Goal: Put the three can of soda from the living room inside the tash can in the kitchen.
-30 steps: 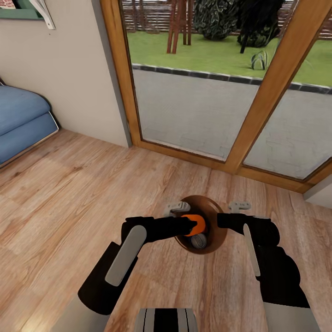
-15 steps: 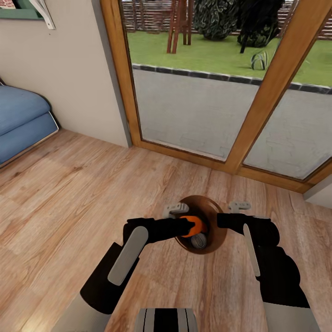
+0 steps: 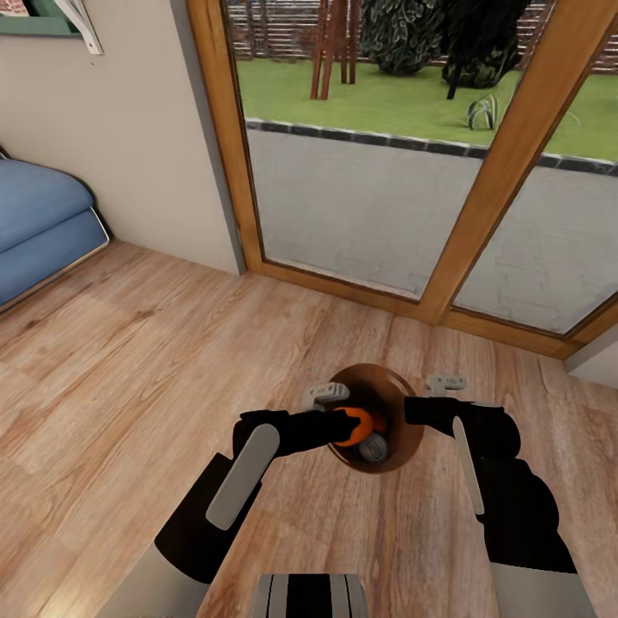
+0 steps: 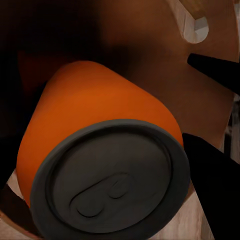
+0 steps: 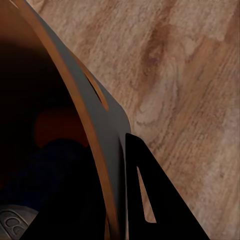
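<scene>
The brown tash can [image 3: 414, 433] stands on the wood floor in front of me. My right gripper [image 3: 410, 410] is shut on its rim; in the right wrist view a black finger [image 5: 150, 200] lies against the outside of the wall [image 5: 100, 130]. My left gripper [image 3: 343, 425] is shut on an orange can of soda [image 3: 360, 421], held tilted over the bin's mouth, its grey top facing the left wrist camera [image 4: 100, 115]. Another can's grey top [image 3: 372, 447] shows inside the bin. Deep in the dark interior I make out a blue can [image 5: 50, 170] and an orange patch [image 5: 57, 125].
Wood-framed glass doors [image 3: 481, 206] rise just behind the bin, with a patio and lawn outside. A blue sofa [image 3: 39, 227] sits at the far left against a beige wall [image 3: 129, 129]. Light plank floor [image 3: 129, 369] spreads to the left and around the bin.
My left arm has shifted slightly, carrying the orange can a little left and lower in the bin's mouth. The right arm and the bin have stayed put.
</scene>
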You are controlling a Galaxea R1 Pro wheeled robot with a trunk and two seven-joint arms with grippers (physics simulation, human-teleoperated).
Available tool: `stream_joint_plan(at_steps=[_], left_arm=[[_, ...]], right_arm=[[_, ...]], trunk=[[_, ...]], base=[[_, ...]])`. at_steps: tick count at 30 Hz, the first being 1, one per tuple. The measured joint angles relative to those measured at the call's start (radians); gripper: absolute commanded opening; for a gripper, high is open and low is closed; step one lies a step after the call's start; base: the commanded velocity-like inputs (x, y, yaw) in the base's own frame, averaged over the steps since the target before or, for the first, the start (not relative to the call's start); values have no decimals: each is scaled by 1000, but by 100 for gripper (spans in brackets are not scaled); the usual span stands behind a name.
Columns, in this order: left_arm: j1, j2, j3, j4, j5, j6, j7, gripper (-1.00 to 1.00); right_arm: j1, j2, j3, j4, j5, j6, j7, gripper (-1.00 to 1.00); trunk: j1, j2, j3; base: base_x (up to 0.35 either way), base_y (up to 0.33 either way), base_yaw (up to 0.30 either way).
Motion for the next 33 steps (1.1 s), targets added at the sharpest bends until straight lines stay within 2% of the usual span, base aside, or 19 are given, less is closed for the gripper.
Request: stream_joint_plan(at_steps=[9,10,33], left_arm=[[0,0,-1,10,4,-31,-2,-100],[0,0,-1,10,4,-31,-2,100],[2,0,-2,0,-10,-22,-3,100]], right_arm=[[0,0,1,0,4,0,0,-100],[0,0,1,0,5,0,0,-100],[0,0,3,0,-3,0,0,-100]], trunk=[[0,0,0],[0,0,0],[0,0,0]], base=[[0,0,0],[0,0,0],[0,0,0]])
